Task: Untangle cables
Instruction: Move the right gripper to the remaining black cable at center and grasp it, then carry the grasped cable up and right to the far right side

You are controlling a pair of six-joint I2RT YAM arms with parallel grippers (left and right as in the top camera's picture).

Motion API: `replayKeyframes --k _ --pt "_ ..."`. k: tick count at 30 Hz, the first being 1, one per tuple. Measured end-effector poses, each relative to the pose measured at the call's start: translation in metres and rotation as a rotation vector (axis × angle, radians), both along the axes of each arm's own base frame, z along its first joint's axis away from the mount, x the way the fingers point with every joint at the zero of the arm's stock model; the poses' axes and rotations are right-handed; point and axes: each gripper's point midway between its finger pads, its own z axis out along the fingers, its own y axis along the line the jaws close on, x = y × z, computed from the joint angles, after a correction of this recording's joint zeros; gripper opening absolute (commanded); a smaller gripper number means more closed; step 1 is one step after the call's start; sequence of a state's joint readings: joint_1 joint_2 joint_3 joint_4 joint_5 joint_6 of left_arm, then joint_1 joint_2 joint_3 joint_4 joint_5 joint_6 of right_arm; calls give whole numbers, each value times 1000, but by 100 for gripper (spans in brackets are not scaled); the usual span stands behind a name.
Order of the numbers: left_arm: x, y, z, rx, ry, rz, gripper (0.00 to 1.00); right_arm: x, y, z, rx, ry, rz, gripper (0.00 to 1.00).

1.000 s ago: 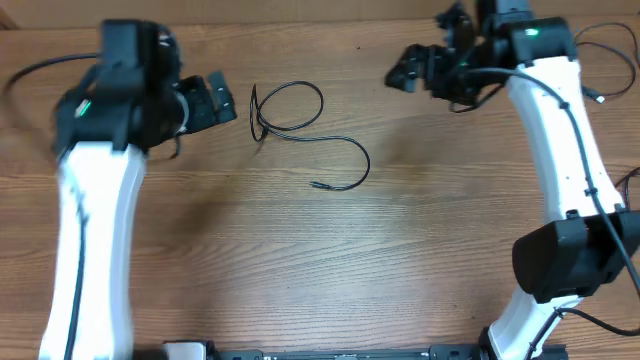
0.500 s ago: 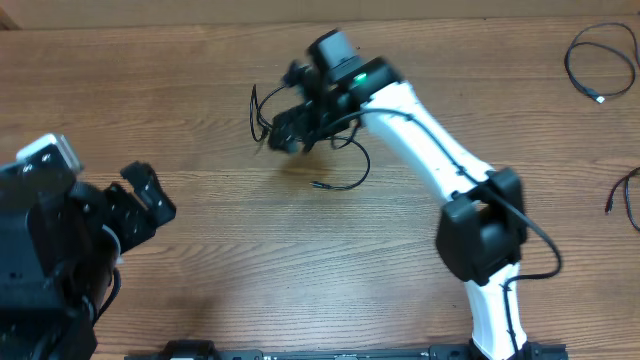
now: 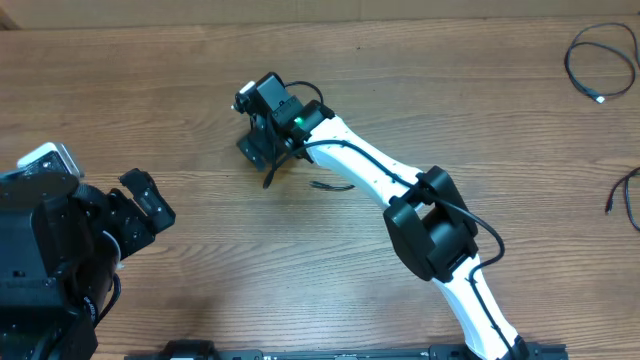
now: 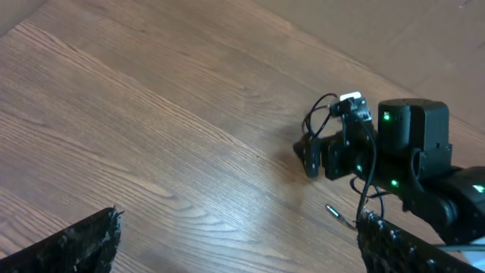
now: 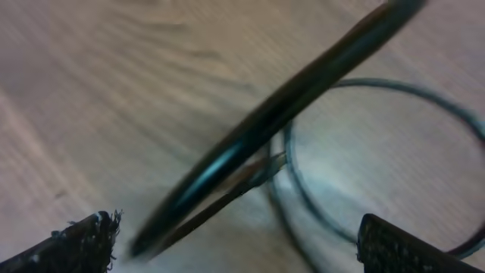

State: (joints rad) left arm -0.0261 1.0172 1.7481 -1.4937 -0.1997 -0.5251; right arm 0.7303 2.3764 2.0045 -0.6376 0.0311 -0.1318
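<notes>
Because the thin black looped cable [image 3: 338, 187] looks limp and light (apt to slip), pinch one strand. It lies on the wooden bench [image 3: 200, 290] beneath the right gripper [image 3: 258, 150], whose fingers [image 5: 79, 244] are spread like those of the left gripper [image 3: 148, 198].

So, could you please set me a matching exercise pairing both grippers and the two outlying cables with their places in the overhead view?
Things: 1 left gripper; 2 right gripper; 3 looped cable; 4 curved cable.
Places: A top right corner; B lower left, off any cable; C over the centre cable; D right edge, partly cropped.
Pairs: 1-B, 2-C, 3-A, 4-D.
</notes>
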Motion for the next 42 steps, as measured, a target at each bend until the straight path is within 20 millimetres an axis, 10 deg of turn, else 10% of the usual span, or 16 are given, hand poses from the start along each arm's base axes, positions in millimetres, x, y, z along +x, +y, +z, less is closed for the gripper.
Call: replayKeyframes --k 7,14,17,24,32,38,42 --pt "0 0 0 0 0 0 99 22 2 -8 13 -69 -36 95" --pt "0 0 0 0 0 0 100 23 -6 -51 -50 -44 -56 48" --pt "0 0 0 0 1 0 100 24 -7 -52 -60 -48 -61 4" --pt "0 0 0 0 1 0 100 17 -27 -55 -157 -19 -89 4" --pt "0 0 0 0 1 0 100 25 -117 0 -306 6 -245 4" --pt "0 0 0 0 1 0 100 51 -252 88 -282 -3 -510 4" --pt "0 0 0 0 1 0 100 54 -344 107 -289 31 -682 4"
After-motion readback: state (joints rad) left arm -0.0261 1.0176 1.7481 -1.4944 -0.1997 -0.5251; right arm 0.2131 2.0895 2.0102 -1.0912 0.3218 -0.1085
